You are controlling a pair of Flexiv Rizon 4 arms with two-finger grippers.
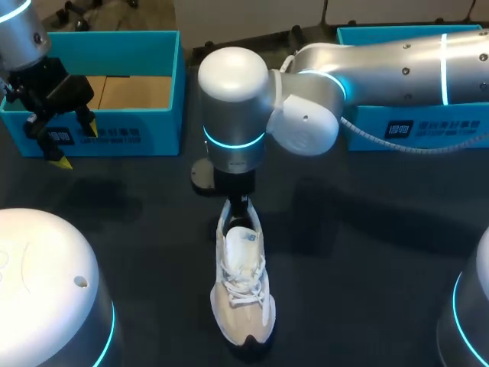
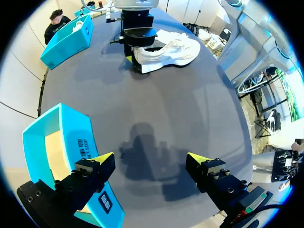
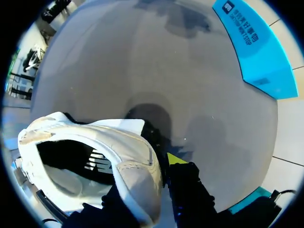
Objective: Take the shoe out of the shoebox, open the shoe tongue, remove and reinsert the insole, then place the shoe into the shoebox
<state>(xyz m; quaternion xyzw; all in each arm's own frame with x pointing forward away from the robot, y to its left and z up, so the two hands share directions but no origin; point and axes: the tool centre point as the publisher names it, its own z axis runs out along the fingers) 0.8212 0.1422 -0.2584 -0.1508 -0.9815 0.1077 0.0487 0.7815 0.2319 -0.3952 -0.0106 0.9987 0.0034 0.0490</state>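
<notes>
shoe (image 1: 243,283) is out of the box and upright on its sole, mid table toward the near edge, toe to the near edge and heel to the far edge. so step one looks done. laces look crossed and snug and the tongue sits flat, so my read is the tongue, the insole out/in and the re-boxing are all left. can't see the insole well enough to say more.

right end effector (image 1: 239,200) comes straight down on the heel. in the right wrist view it is pinching the heel collar, one yellow tip outside the heel and the other finger hidden by the shoe.

left end effector (image 1: 75,144) is spread and holding nothing, just in front of the left shoebox (image 1: 114,126) at the far left corner, well apart from the shoe. that box looks empty inside.

second cyan box (image 1: 412,126) is at the far right, under the right arm; something white is in it, can't tell what.

obstruction: the right wrist covers the shoe opening from above, so the left arm has to come at the tongue from the toe side.
</notes>
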